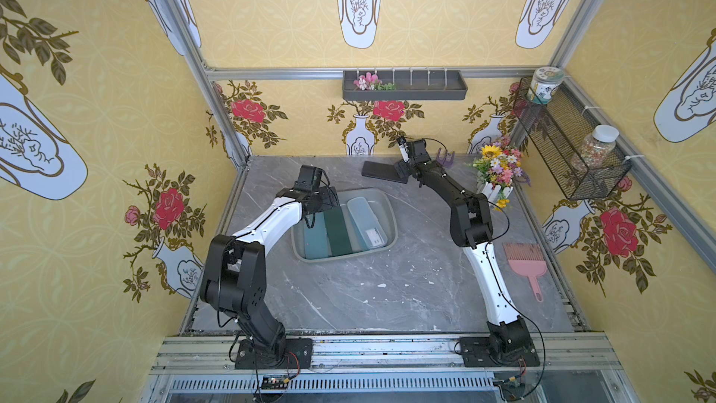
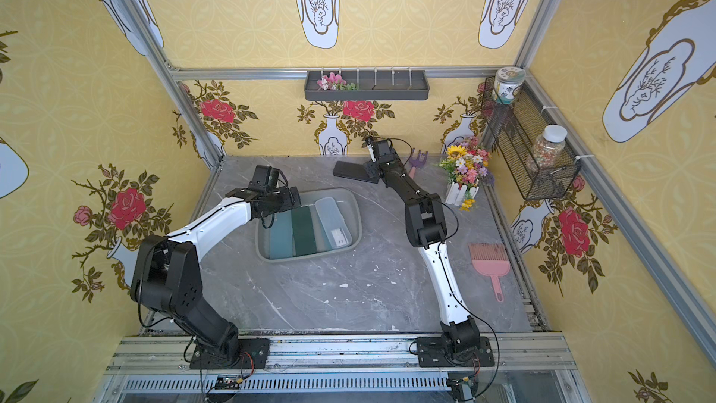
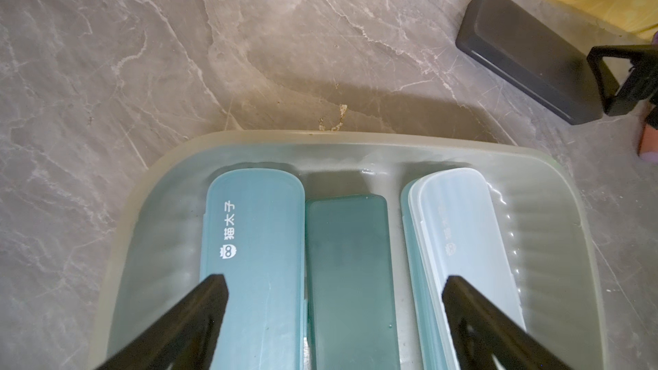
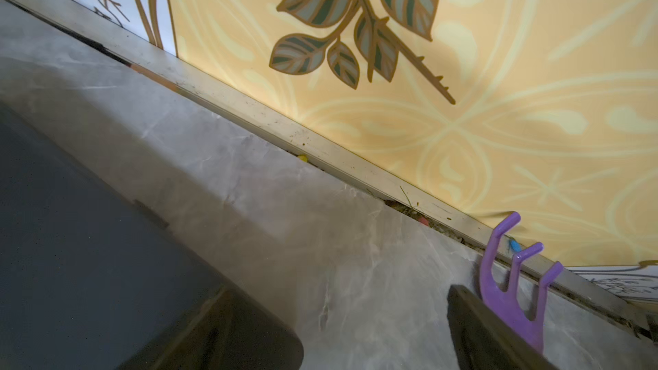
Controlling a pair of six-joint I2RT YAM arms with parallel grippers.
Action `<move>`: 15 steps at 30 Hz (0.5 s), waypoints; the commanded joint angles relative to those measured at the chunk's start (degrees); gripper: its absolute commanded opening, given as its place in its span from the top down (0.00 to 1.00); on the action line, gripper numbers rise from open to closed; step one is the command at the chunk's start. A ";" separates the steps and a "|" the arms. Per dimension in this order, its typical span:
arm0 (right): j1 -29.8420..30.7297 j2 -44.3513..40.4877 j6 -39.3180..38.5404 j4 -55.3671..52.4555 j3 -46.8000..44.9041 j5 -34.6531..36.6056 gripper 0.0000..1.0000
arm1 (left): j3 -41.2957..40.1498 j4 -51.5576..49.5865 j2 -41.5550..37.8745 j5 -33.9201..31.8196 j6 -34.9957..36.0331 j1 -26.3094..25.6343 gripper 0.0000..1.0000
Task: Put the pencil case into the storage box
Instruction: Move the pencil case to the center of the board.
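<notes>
left gripper [image 3: 334, 282] above storage box [image 3: 356, 138], right gripper [image 4: 338, 300] by black pencil case [image 3: 527, 55] — both spread.

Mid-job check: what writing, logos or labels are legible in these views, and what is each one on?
"猫太子", beside a small owl-face logo: on the light teal pencil case in the storage box.
Pale clear pencil case: faint print, too washed out to read.
White label on that case, in a top view: too small to read.
Jar in the wire basket: label too small to read.
</notes>
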 commanded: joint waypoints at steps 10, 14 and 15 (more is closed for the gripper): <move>0.47 -2.39 -2.73 -8.56 -3.69 -4.57 0.03 | -1.09 1.02 0.90 0.96 0.42 0.10 0.00; 0.57 -4.43 -3.45 -11.51 -7.18 -4.21 0.03 | -1.82 1.55 0.68 1.34 0.25 0.10 0.00; 0.58 -4.85 -3.45 -11.90 -8.17 -4.19 0.03 | -1.96 1.67 0.59 1.47 0.24 0.06 0.00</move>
